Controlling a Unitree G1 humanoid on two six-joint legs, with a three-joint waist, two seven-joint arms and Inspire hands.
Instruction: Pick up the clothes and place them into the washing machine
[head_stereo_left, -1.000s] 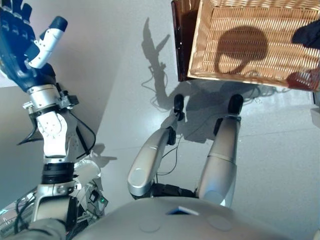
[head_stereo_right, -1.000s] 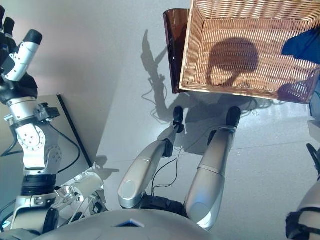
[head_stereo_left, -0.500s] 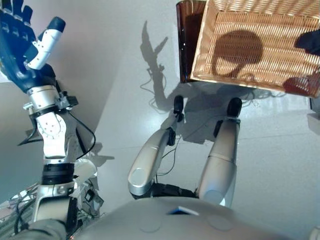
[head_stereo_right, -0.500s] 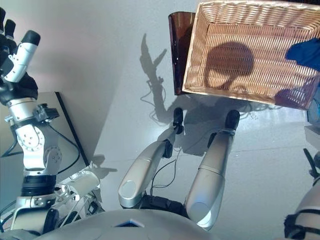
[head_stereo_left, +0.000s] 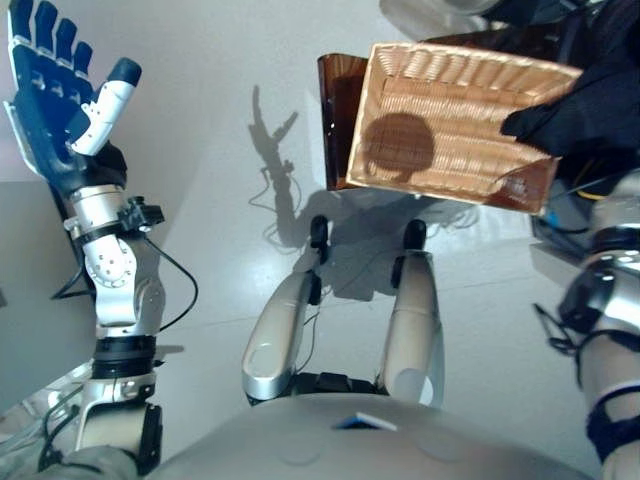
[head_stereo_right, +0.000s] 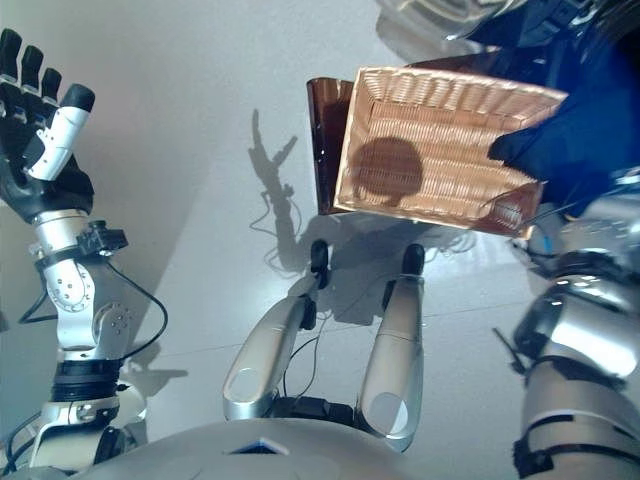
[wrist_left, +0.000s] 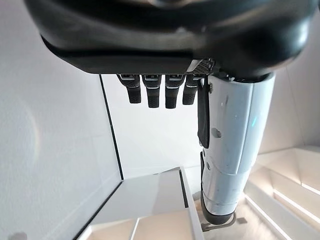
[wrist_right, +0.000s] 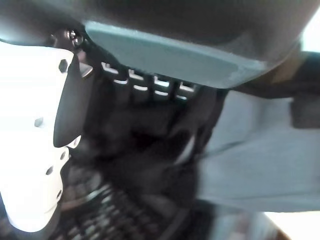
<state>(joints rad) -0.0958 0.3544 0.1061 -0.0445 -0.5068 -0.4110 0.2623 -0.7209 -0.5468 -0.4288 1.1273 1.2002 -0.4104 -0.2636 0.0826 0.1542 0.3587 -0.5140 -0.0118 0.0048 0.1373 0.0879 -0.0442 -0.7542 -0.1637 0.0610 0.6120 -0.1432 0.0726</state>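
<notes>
Now the right hand (wrist_right: 115, 125) is down at the dark clothes (head_stereo_right: 570, 140) on the basket's right side.

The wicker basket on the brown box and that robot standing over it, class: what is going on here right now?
The robot stands over a wicker basket on a brown box. Its right hand is down at the basket's right side, fingers spread open at a dark garment that hangs over the rim. The rest of the basket looks empty. The left hand is raised off to the side, fingers straight, holding nothing. No washing machine can be clearly made out, so nothing has been loaded yet.
</notes>
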